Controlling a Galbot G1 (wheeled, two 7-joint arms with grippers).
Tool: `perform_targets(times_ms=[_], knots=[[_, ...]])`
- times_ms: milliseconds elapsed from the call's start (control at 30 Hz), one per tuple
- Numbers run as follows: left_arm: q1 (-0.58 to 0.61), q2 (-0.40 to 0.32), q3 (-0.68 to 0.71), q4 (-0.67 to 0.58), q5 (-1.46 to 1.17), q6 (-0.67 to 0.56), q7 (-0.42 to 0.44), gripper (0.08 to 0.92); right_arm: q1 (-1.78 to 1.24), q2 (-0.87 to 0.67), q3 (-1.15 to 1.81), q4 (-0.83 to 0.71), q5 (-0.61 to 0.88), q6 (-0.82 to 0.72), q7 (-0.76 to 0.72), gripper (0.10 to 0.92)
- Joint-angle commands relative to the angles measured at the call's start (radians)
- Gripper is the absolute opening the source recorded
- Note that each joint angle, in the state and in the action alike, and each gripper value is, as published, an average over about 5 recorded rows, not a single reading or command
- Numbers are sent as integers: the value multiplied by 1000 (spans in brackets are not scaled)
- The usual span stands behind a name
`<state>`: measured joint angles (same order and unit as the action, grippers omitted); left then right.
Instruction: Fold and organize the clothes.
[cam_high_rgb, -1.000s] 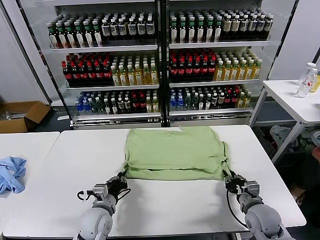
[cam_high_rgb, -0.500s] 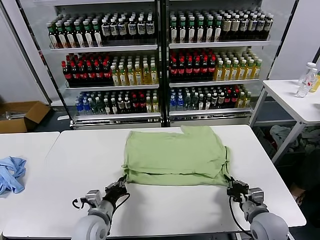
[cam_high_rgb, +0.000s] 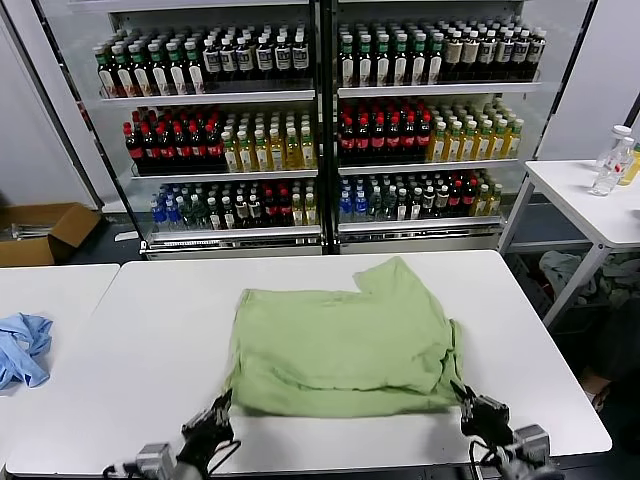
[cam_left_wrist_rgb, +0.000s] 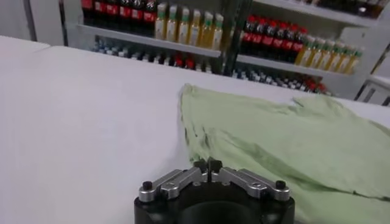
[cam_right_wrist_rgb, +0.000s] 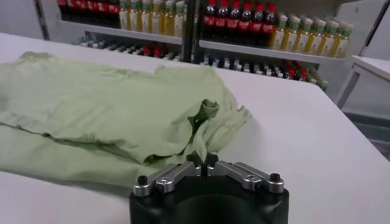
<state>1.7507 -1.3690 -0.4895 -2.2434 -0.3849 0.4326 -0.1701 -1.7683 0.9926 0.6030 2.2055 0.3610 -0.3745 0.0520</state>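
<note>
The light green polo shirt (cam_high_rgb: 340, 345) lies flat on the white table (cam_high_rgb: 150, 330), with its near hem close to the front edge. My left gripper (cam_high_rgb: 218, 415) is at the shirt's near left corner, shut on the hem; in the left wrist view (cam_left_wrist_rgb: 207, 163) its tips meet at the cloth edge (cam_left_wrist_rgb: 292, 140). My right gripper (cam_high_rgb: 468, 400) is at the near right corner, shut on a pinch of fabric, as the right wrist view (cam_right_wrist_rgb: 203, 159) shows against the shirt (cam_right_wrist_rgb: 91, 103). The buttons and the print are hidden.
A light blue cloth (cam_high_rgb: 22, 345) lies on the left table. Drink coolers full of bottles (cam_high_rgb: 320, 120) stand behind the table. A white side table (cam_high_rgb: 590, 200) with bottles is at the right, and a cardboard box (cam_high_rgb: 40, 230) is on the floor at the left.
Both grippers have drawn back toward the table's front edge, dragging the shirt with them. The shirt has slid nearer to me and spread out longer.
</note>
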Motion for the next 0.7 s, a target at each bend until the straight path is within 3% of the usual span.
perform_targets(times_ms=[33,167,300,500,700], knots=[[299,1,-19,-224,147,7,-65,84,-130,3,41,105,-69,1,30,167],[275,6,-51,-276,152,0,-57,116,-64,0,63,144,-26,60,64,277],[159,12,-84,-253,123,-17,-18,226,87,-25,40,114,51,53,93,373],[-141,28,-54,-26,53,-25,48,399,466,-44,-115,-103,180,-32,145,554],[-453,58,11,266,56,15,53,573,808,-24,-322,-371,260,-127,177,719]])
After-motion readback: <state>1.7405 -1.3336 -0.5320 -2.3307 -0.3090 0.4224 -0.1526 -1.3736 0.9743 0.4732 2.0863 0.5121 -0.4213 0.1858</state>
